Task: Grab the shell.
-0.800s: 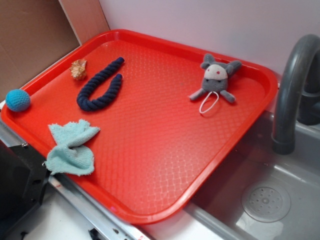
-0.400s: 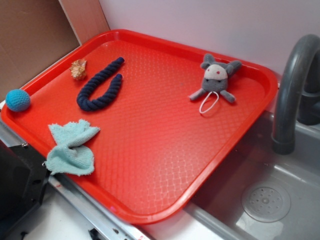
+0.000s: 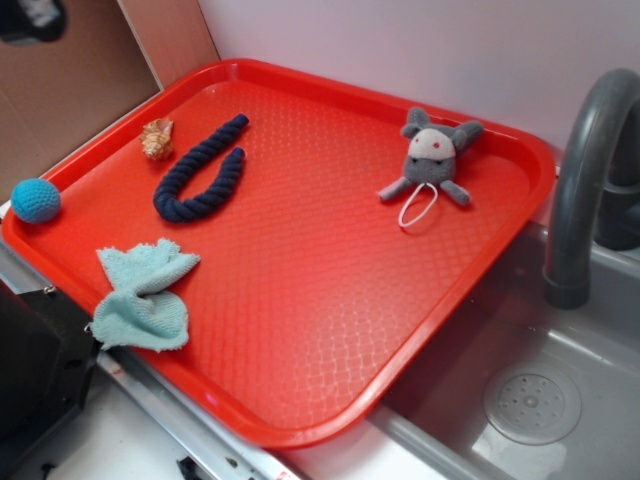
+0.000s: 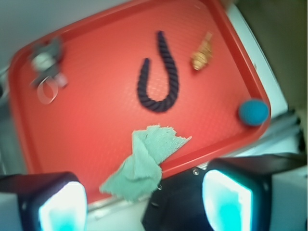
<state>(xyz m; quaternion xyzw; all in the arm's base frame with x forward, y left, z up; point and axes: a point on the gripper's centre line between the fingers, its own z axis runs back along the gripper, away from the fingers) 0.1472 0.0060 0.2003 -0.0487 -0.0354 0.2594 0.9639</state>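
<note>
The shell (image 3: 157, 138) is a small tan spiral lying near the far left edge of the red tray (image 3: 330, 330), just left of the dark blue rope (image 3: 200, 175). The wrist view shows the shell (image 4: 201, 53) at the upper right, beside the rope (image 4: 159, 77). My gripper (image 4: 144, 202) hovers high above the tray's near edge, open, with nothing between its fingers (image 4: 226, 197). In the exterior view only a dark blurred part of the arm (image 3: 30, 18) shows at the top left corner.
A blue crocheted ball (image 3: 36, 200) rests on the tray's left rim. A light green cloth (image 3: 143, 295) lies at the front left. A grey plush mouse (image 3: 432, 160) sits at the back right. A sink (image 3: 530, 400) with a grey faucet (image 3: 580, 170) lies to the right.
A dark part of the arm has come into the exterior view at the top left corner. Nothing on the tray has moved.
</note>
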